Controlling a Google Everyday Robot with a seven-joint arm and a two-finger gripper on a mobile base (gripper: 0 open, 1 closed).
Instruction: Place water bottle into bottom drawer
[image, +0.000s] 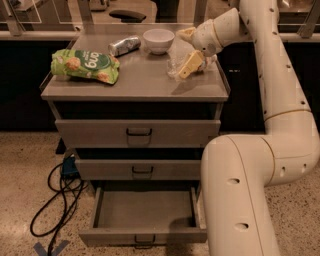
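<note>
The water bottle (176, 54), clear and crinkly, is at the right rear of the cabinet top (135, 82). My gripper (188, 49) comes in from the right and is open around the water bottle, with one yellowish finger (191, 63) in front of it and the other behind. The bottle's base seems to be on the top, with a shadow beneath it. Far below, the bottom drawer (145, 210) is pulled open and its grey tray holds nothing.
A green snack bag (85, 65), a silver can (124, 45) and a white bowl (158, 40) lie on the cabinet top. The two upper drawers are shut. My arm's lower segment (240, 195) stands beside the open drawer's right side. Black cables (60, 200) lie on the floor at left.
</note>
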